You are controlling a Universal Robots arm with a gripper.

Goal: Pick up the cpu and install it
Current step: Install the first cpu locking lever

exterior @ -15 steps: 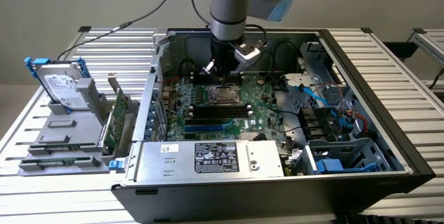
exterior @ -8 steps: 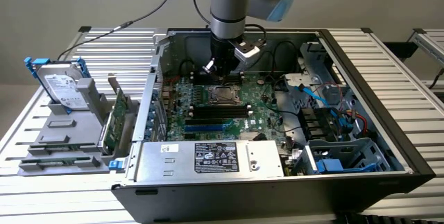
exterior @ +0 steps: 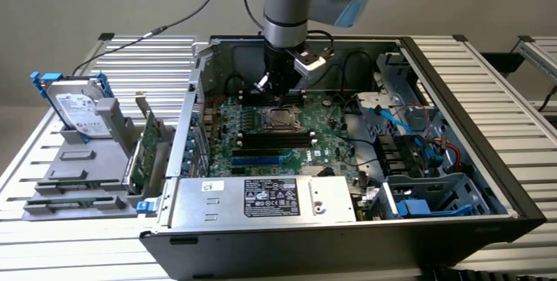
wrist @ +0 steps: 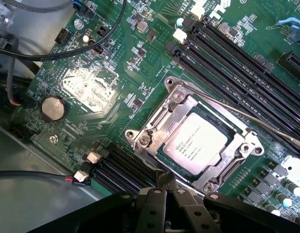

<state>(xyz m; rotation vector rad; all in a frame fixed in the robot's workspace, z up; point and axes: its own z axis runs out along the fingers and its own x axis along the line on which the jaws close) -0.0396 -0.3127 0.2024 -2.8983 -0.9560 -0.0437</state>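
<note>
Cpu (wrist: 197,143) seated flat in the socket (wrist: 198,141) on the green motherboard (wrist: 91,97), silver-grey top up with fine print visible, framed by the metal retention bracket (wrist: 155,127). In the exterior view, same socket (exterior: 280,119) near the middle of the board inside the open computer case (exterior: 487,163). Thin metal lever (wrist: 252,119) running slantwise just past one edge of the socket. Black memory slots (wrist: 237,63) in parallel rows beside it; more of them (exterior: 274,141) in front of the socket in the exterior view. Round coin battery (wrist: 52,108) well apart from the cpu, on the board.

Gripper (wrist: 165,180) poised just above the socket's edge, fingers pressed together, pinching nothing, cpu not held. Gripper (exterior: 276,88) hanging from the arm (exterior: 287,7) just behind the socket in the exterior view.

Power supply (exterior: 261,197) at the case's near side. On the exterior view's left, hard drive (exterior: 77,108) with blue bracket upright in a grey holder (exterior: 83,170) on the slatted bench (exterior: 487,72), green circuit card (exterior: 146,144) beside it.
</note>
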